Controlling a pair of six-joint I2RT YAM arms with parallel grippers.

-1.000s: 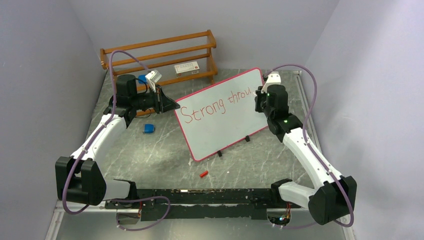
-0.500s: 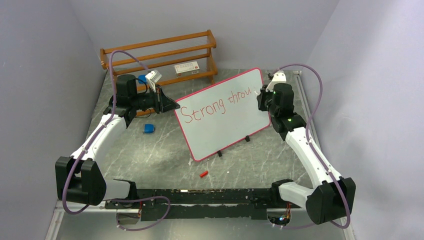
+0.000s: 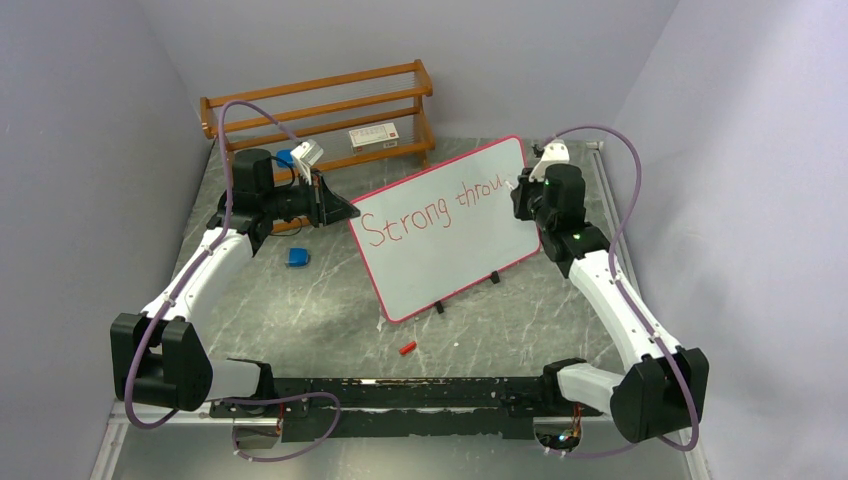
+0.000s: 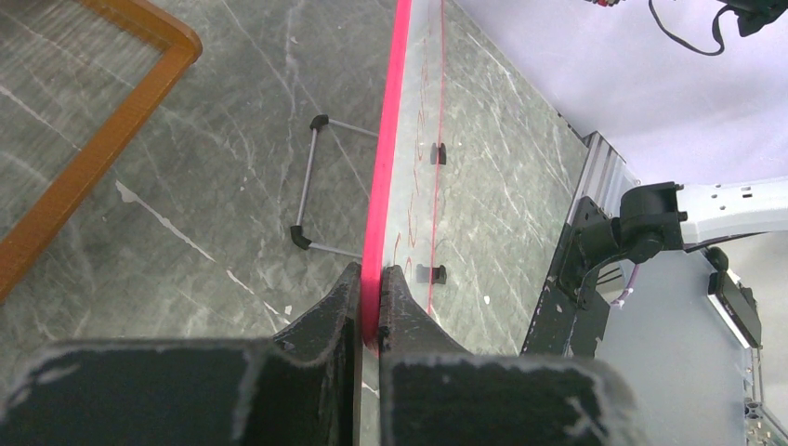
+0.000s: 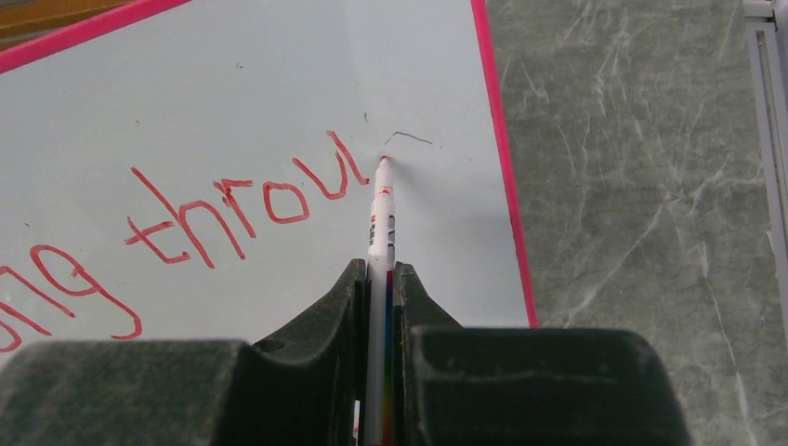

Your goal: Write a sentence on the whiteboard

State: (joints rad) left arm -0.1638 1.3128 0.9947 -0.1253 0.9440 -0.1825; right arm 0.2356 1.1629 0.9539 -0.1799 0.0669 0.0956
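The whiteboard (image 3: 440, 235) with its pink-red rim stands tilted on small black feet at the table's middle. The sentence (image 3: 430, 212) in red reads "Strong throu" in one line; it also shows in the right wrist view (image 5: 232, 209). My left gripper (image 4: 372, 279) is shut on the whiteboard's left rim (image 4: 383, 186). My right gripper (image 5: 376, 269) is shut on a white marker (image 5: 379, 223), whose red tip touches the board just right of the "u". In the top view the right gripper (image 3: 522, 188) is at the board's upper right.
A wooden rack (image 3: 320, 115) stands at the back with a small box (image 3: 373, 136) on it. A blue object (image 3: 297, 257) lies left of the board, a red marker cap (image 3: 406, 348) in front of it. A metal rail (image 3: 610, 200) runs along the right edge.
My right gripper with the marker has hardly moved and is still just past the "u". The left arm and the board have not moved.
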